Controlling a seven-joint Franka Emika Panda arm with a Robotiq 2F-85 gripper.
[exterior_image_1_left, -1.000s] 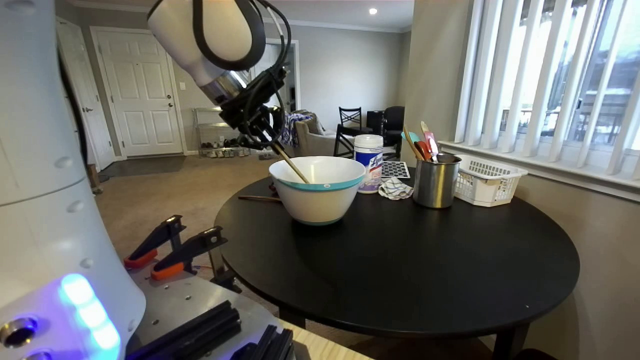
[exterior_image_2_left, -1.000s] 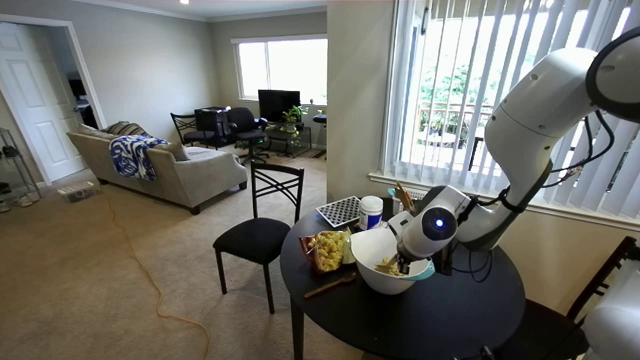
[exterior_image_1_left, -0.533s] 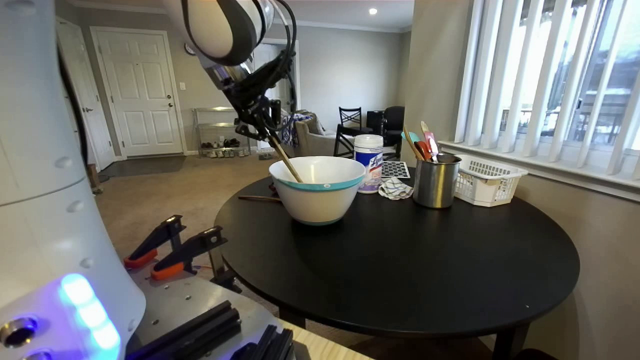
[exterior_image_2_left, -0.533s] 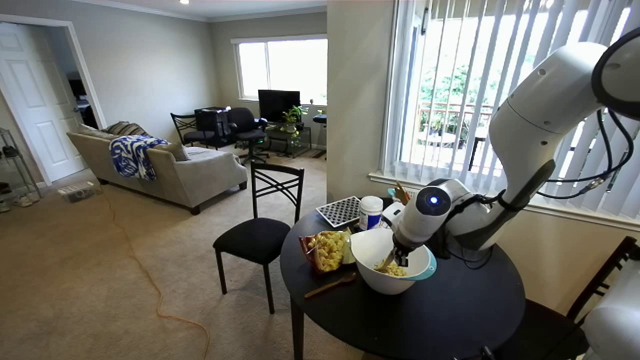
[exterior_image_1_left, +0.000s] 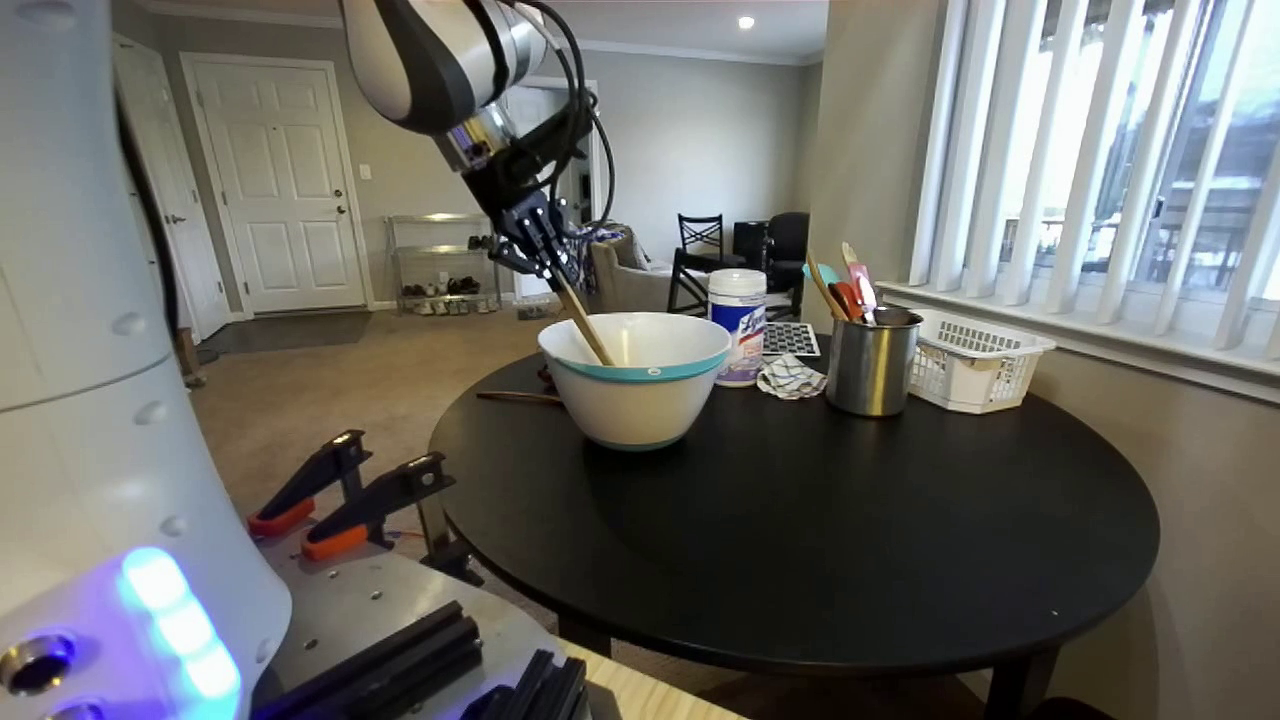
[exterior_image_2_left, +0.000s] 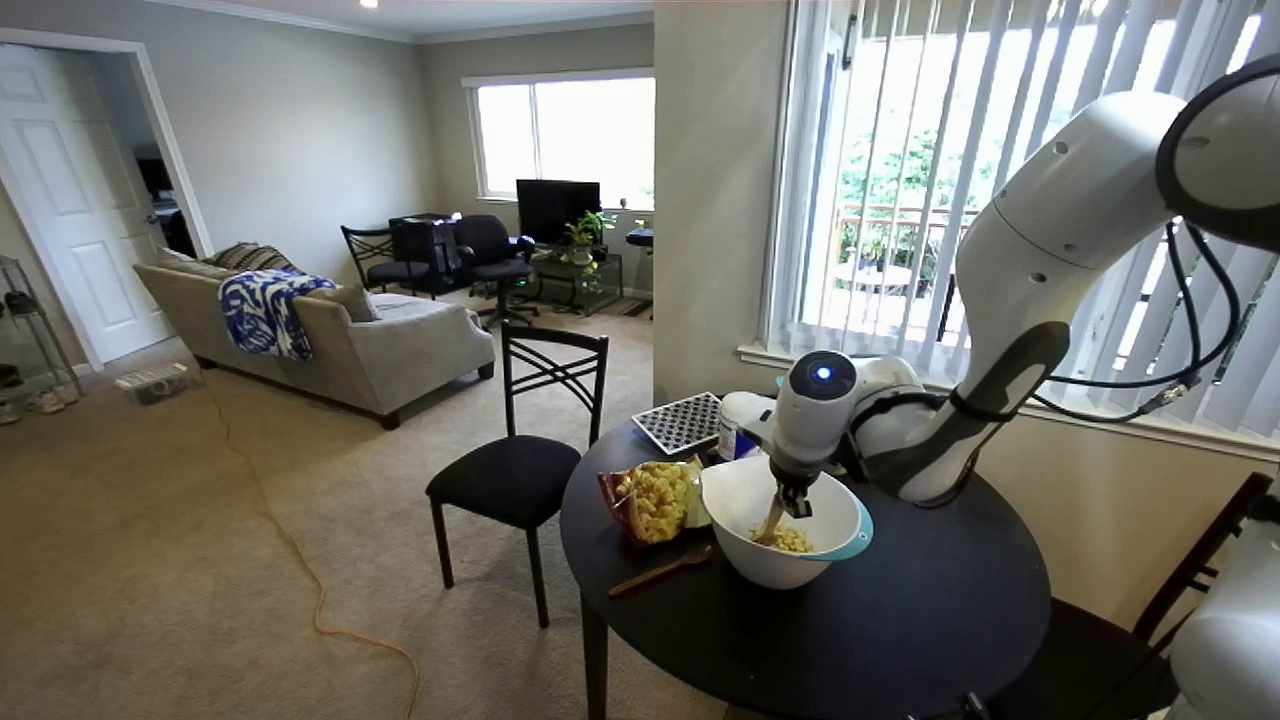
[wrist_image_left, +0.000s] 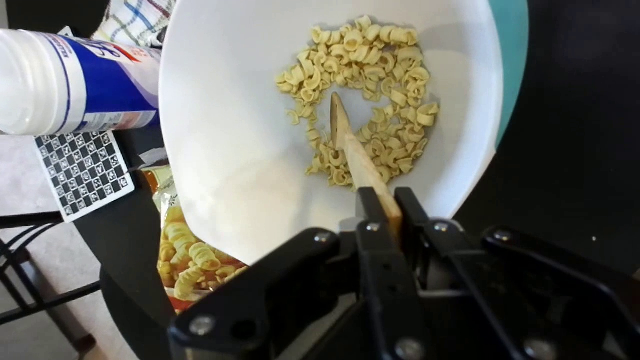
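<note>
My gripper (wrist_image_left: 387, 202) is shut on the handle of a wooden spoon (wrist_image_left: 366, 162), which runs down into a large white bowl (wrist_image_left: 225, 115). The spoon tip is among small curled pasta pieces (wrist_image_left: 395, 142) on the bowl's bottom. A bare patch of bowl shows around the tip. In an exterior view the gripper (exterior_image_1_left: 553, 272) is above the left side of the bowl (exterior_image_1_left: 640, 410), and the spoon (exterior_image_1_left: 588, 328) slants in over the rim. An exterior view also shows the gripper (exterior_image_2_left: 793, 500) over the bowl (exterior_image_2_left: 722, 490), with the spoon (exterior_image_2_left: 773, 515) touching the pasta (exterior_image_2_left: 790, 540).
A wipes canister (exterior_image_1_left: 738, 330), a steel utensil holder (exterior_image_1_left: 872, 370), a white basket (exterior_image_1_left: 975, 370) and a cloth (exterior_image_1_left: 791, 378) stand around the bowl on the round black table (exterior_image_1_left: 850, 540). A snack bag (exterior_image_2_left: 655, 503) and another wooden spoon (exterior_image_2_left: 660, 572) lie beside the bowl.
The arm and wrist have swung, moving left and up in an exterior view. The held spoon has become more upright, its tip staying in the bowl. The bowl has not moved.
</note>
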